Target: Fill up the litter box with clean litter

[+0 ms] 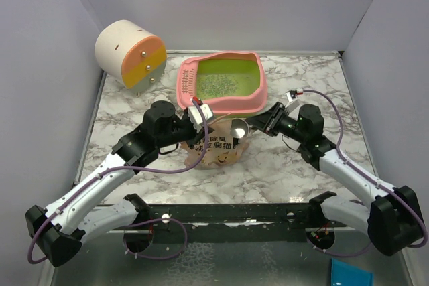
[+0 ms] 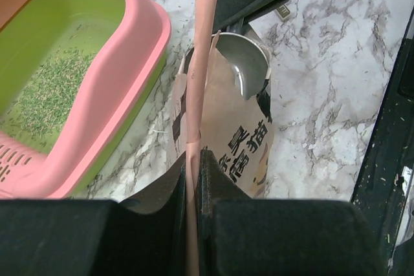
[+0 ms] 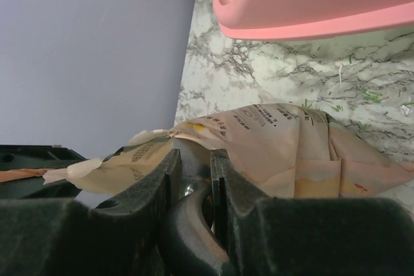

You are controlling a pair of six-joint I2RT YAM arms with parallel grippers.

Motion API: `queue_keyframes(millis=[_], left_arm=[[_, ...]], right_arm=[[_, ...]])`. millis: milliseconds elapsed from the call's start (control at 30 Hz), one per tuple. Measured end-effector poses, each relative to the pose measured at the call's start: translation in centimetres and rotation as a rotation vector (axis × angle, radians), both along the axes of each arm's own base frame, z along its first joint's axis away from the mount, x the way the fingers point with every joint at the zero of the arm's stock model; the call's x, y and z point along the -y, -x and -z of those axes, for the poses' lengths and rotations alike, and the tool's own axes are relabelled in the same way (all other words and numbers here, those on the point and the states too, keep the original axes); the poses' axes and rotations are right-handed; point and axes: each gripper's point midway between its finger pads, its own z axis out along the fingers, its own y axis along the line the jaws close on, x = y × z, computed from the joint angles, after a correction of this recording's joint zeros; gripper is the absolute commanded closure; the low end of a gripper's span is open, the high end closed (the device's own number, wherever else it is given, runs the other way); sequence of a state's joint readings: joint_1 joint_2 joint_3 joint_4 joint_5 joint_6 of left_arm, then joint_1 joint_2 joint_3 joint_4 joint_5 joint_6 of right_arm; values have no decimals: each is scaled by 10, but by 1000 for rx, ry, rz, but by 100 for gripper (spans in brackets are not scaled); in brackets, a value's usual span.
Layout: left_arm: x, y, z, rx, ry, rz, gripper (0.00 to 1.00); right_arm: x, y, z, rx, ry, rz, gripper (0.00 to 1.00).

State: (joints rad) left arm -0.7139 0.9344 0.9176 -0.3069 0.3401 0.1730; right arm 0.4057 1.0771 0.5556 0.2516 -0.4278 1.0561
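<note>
The pink litter box [image 1: 255, 96] with its lime-green basin stands at the back centre of the marble table. A thin patch of clean litter [image 1: 223, 84] lies in the basin, also visible as clean litter [image 2: 46, 97] in the left wrist view. In front of the box stands a beige printed pouch [image 1: 216, 151]. My left gripper [image 2: 194, 159] is shut on the pouch's upright top edge [image 2: 200, 63]. My right gripper [image 3: 195, 159] is shut on the handle of a grey scoop [image 2: 242, 68], whose bowl sits in the pouch's mouth. The pouch's contents are hidden.
A cream-and-orange cylinder [image 1: 131, 53] lies at the back left against the wall. Grey walls close in three sides. A black rail [image 1: 234, 213] runs along the table's near edge. A blue object [image 1: 350, 274] lies below it at the right.
</note>
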Motion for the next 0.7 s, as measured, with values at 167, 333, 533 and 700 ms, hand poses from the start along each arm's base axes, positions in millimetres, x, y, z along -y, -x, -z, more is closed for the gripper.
queue_keyframes(millis=[167, 333, 533, 700], left_arm=[[0, 0, 0, 0, 0, -1, 98], [0, 0, 0, -3, 1, -4, 88], [0, -1, -3, 7, 10, -11, 87], [-1, -1, -6, 10, 19, -14, 87]], right_arm=[[5, 0, -7, -8, -62, 0, 99], [9, 0, -11, -22, -98, 4, 99], [24, 0, -21, -15, -147, 44, 99], [33, 1, -21, -30, -185, 64, 99]])
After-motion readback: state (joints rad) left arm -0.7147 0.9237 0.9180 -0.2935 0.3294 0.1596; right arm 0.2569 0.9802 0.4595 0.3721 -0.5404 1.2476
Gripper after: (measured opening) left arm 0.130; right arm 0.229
